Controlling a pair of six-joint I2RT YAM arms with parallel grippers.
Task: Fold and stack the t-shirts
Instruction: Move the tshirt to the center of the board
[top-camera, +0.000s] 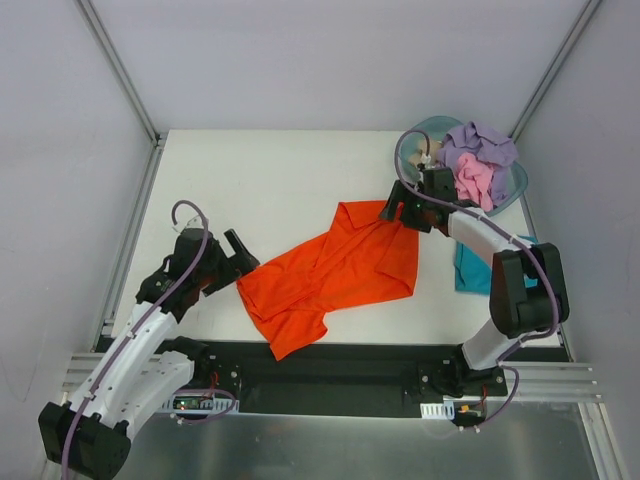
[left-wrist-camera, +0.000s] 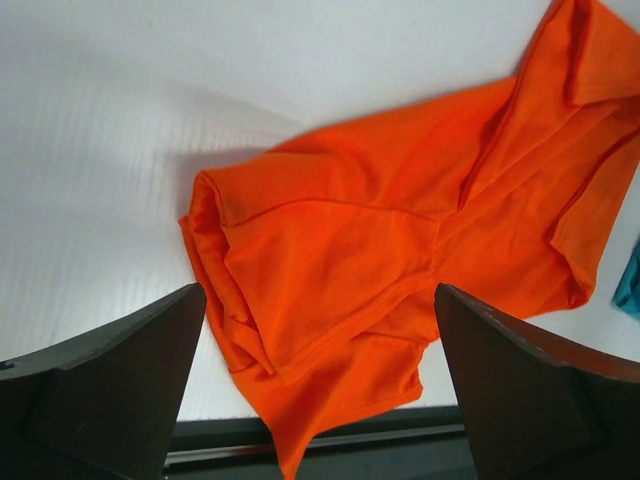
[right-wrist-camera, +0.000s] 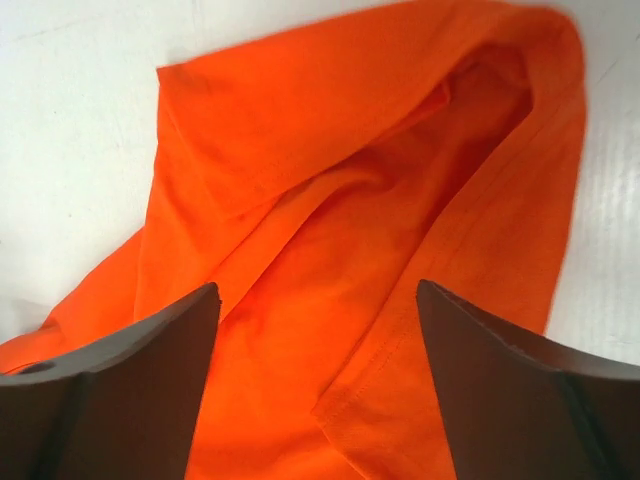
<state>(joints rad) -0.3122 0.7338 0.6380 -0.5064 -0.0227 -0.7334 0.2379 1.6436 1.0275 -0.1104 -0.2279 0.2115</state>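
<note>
our right gripper stands wide, holding nothing, the orange t-shirt lying crumpled directly beneath it; the left gripper, also wide, has the shirt just ahead. we'd pinch opposite corners — then pull flat before folding.

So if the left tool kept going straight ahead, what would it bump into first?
Probably the crumpled bright orange cloth t-shirt: its bunched edge lies straight ahead of the open left tool, though depth is unclear.
</note>
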